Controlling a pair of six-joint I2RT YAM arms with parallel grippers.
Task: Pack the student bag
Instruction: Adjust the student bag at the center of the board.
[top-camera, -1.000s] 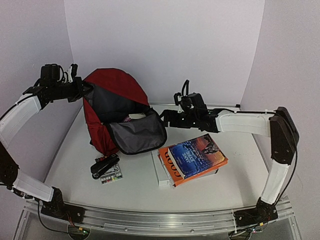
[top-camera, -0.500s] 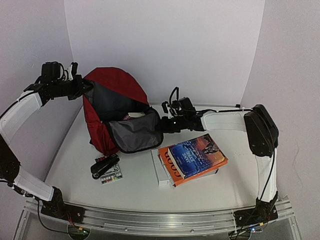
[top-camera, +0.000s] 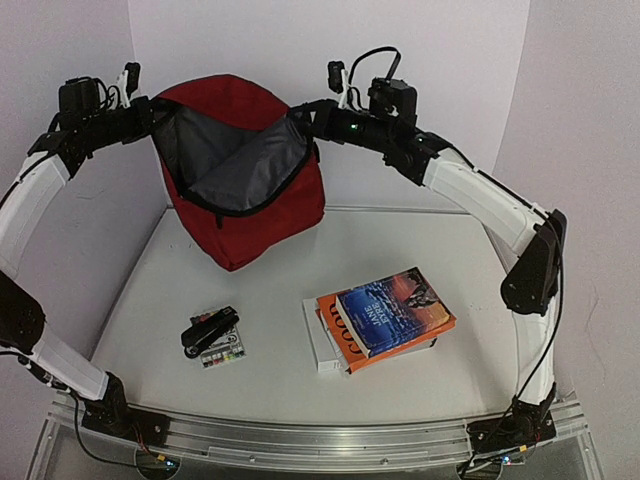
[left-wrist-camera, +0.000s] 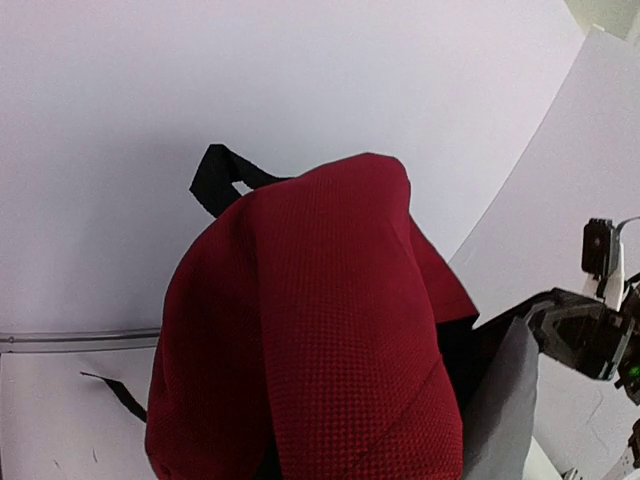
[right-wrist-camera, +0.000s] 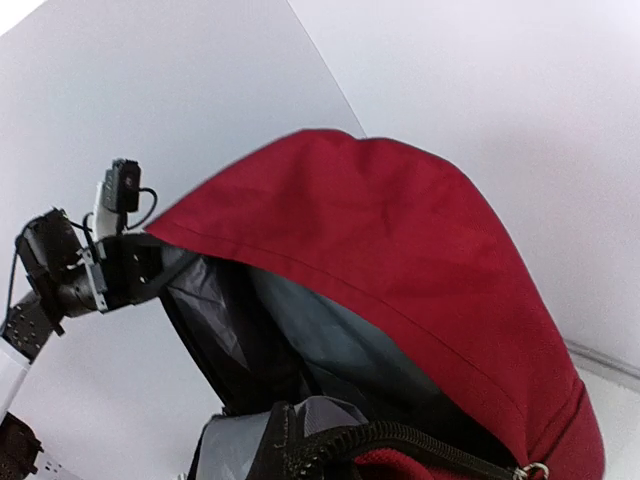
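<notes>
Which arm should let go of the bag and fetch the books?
Right, probably. The left gripper and right gripper each pinch the rim of the student bag, holding it open. The stack of books lies on the right arm's side of the table.

I see the student bag, a large dark red fabric backpack, upright over the far left part of the table. Its mouth gapes wide and faces forward and up, showing the grey lining edged by a black zipper. The red back panel arches over behind the opening, with a black loop handle at its top. I can't tell whether its base touches the table.
</notes>
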